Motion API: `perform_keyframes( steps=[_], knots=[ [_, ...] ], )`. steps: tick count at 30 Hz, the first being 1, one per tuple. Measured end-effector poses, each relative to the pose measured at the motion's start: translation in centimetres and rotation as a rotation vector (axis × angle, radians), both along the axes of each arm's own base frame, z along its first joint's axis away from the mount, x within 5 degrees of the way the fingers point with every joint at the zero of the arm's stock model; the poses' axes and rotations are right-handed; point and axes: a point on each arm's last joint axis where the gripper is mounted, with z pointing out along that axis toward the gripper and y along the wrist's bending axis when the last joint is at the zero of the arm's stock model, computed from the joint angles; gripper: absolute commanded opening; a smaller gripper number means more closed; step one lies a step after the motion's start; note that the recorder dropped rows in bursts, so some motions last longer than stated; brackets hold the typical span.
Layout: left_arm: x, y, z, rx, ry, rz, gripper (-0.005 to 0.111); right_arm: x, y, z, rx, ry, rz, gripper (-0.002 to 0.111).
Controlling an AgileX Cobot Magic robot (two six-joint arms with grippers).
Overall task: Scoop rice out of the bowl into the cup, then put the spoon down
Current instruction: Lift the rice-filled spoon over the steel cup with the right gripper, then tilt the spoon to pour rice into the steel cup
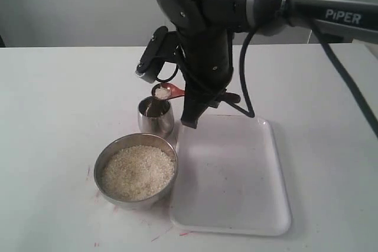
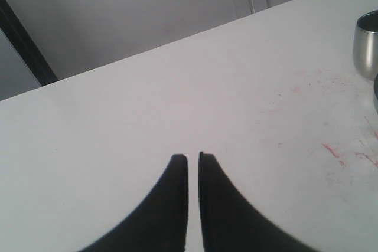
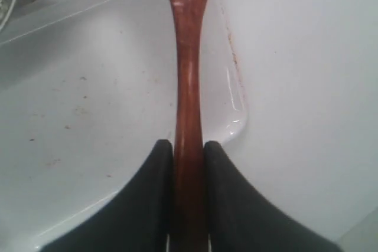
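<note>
Fingers (image 3: 147, 205) of the right arm clamped on the slim handle of the spoon (image 3: 188, 75), likely light, stiff, slick wood, rice (image 1: 161, 93) heaped above the cup (image 1: 156, 119) centre-frame.

In the exterior view only the oval end and a short stretch of handle of the spoon (image 1: 168, 91) showed. Its handle, running toward 3 o'clock, vanished behind the right arm (image 1: 207, 39). That arm also hid the 11 o'clock corner of the tray (image 1: 236, 205) and was itself cut off at the 12 and 3 o'clock edges. How full the cup (image 1: 156, 116) was could not be told. The right wrist view cropped the spoon's oval end, and the right hand (image 3: 189, 146) covered the handle's tail. The left wrist view's edge cut the cup and left the bowl (image 2: 376, 92) a mere sliver.
</note>
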Motion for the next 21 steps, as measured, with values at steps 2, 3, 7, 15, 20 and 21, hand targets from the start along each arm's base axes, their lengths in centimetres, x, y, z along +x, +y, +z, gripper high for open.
perform_keyframes(
  steps=[2, 3, 7, 15, 20, 21],
  knots=[
    [0.0, 0.0, 0.0, 0.000, 0.000, 0.000, 0.014, 0.1, 0.0, 0.0, -0.026, -0.016, 0.011, 0.000],
    [0.0, 0.0, 0.0, 0.000, 0.000, 0.000, 0.014, 0.1, 0.0, 0.0, -0.038, -0.022, 0.013, 0.000],
    [0.0, 0.0, 0.0, 0.000, 0.000, 0.000, 0.014, 0.2, 0.0, 0.1, -0.061, -0.039, 0.024, 0.000],
    [0.0, 0.0, 0.0, 0.000, 0.000, 0.000, 0.014, 0.4, 0.4, -0.6, -0.101, -0.043, 0.042, 0.000],
    [0.0, 0.0, 0.0, 0.000, 0.000, 0.000, 0.014, 0.5, 1.0, -1.5, -0.149, -0.048, 0.070, 0.000],
    [0.0, 0.0, 0.0, 0.000, 0.000, 0.000, 0.014, 0.4, 1.2, -1.6, -0.158, -0.053, 0.077, 0.000]
  ],
)
